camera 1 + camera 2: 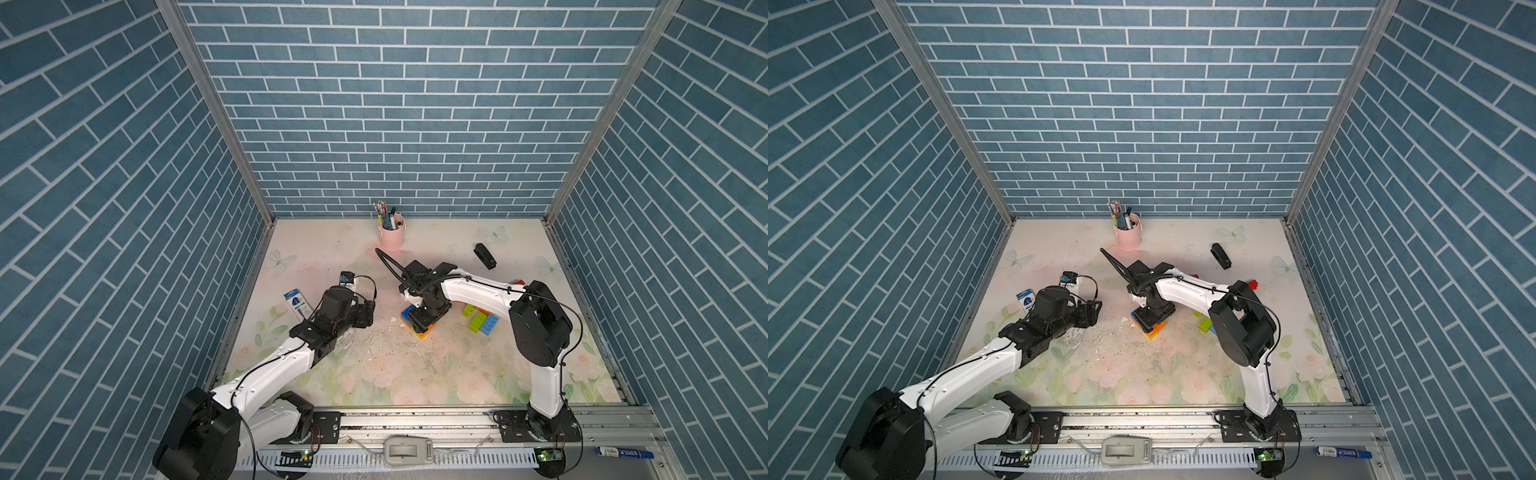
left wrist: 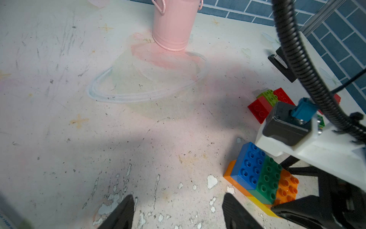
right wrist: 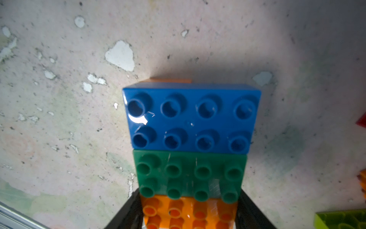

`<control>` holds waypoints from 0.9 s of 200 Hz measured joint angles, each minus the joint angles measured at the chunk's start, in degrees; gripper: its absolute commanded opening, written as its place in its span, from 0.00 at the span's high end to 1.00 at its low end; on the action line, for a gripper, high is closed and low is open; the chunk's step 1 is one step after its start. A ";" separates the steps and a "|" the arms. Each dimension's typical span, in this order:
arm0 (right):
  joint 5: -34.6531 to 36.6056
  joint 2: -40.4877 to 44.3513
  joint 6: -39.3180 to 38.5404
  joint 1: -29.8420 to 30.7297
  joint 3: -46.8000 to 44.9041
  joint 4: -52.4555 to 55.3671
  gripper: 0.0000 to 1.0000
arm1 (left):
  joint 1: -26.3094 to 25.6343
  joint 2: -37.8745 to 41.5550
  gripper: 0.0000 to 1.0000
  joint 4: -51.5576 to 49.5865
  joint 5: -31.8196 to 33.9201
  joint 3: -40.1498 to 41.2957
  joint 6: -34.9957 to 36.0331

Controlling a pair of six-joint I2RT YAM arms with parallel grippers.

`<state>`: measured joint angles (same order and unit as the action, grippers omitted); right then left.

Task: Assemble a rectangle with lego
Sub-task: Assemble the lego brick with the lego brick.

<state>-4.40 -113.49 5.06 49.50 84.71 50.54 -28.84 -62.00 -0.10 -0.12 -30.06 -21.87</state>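
While the left arm (image 1: 274,365) lay stretched low from its front-left base toward mid-table, the right arm (image 1: 478,291) did the reaching. Its upper link rose from the front-right base, elbow high, forearm running inward, wrist bent straight down over the lego stack (image 1: 419,328).

Right gripper (image 3: 189,198): clamped on the orange brick (image 3: 190,213), with a black finger (image 3: 128,214) against each short end, per the right wrist view. That brick sat in the stack's top layer, flush beside the green brick (image 3: 190,174), which touched the blue brick (image 3: 190,119). All three were studs-up, long sides together. Underneath, the left wrist view showed a lower orange brick (image 2: 230,172) and a yellow brick (image 2: 257,203) poking out at the edges. The stack stood on the table (image 1: 374,374), roughly mid-field.

Left gripper (image 2: 178,214): jaws apart, nothing between them, low over worn tabletop just left of the stack and apart from it.

Loose lime and blue bricks (image 1: 482,322) were bunched just right of the stack, under the right forearm. Red bricks (image 2: 259,110) lay behind them, mostly hidden in both top views.

Other: pink pen pot (image 1: 391,235) upright near the back wall, black stapler (image 1: 484,256) back right, blue packet (image 1: 297,304) beside the left wrist.
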 measured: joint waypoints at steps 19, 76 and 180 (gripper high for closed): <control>0.07 -0.04 0.04 0.02 0.00 0.00 0.91 | 0.07 0.00 0.28 0.00 -0.07 0.00 0.00; 0.46 -0.83 1.22 0.17 0.46 0.37 1.00 | 0.11 0.00 0.28 0.00 -0.15 0.00 0.00; 1.95 -2.03 2.12 0.50 0.87 0.87 0.97 | 0.17 0.74 0.28 -0.04 -0.13 0.00 0.02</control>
<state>-2.46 -115.52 7.18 50.00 85.58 51.42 -28.67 -61.25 -0.14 -0.25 -30.06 -21.85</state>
